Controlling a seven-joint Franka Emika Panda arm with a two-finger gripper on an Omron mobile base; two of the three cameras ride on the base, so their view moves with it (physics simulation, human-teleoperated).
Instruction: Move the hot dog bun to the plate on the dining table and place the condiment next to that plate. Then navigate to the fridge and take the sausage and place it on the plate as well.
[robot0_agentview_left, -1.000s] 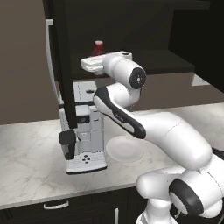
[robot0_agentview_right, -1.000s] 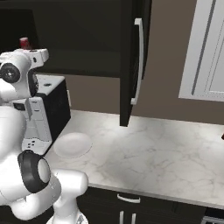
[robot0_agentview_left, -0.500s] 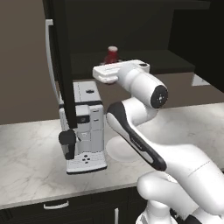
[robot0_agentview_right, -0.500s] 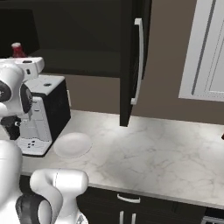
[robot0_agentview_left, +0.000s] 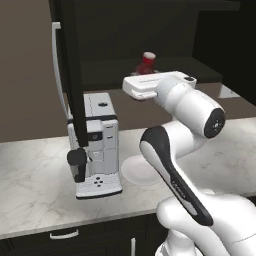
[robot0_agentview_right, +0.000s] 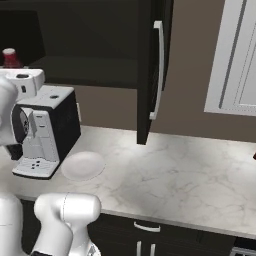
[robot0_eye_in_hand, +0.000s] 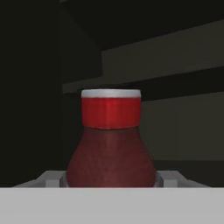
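Pincer (robot0_eye_in_hand: 111, 181) sits with jaws either side of the condiment bottle (robot0_eye_in_hand: 111, 140), which is held in the air, off the dark cabinet shelf (robot0_agentview_left: 165, 70) above the table (robot0_agentview_right: 200, 175). Plate placement and sausage fetch look undone.

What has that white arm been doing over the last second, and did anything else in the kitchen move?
The arm swung its hand toward the right, along the open cabinet shelf, carrying the red condiment with it. Its fingers sit either side of the bottle. The coffee machine, white plate and cabinet door stayed put.
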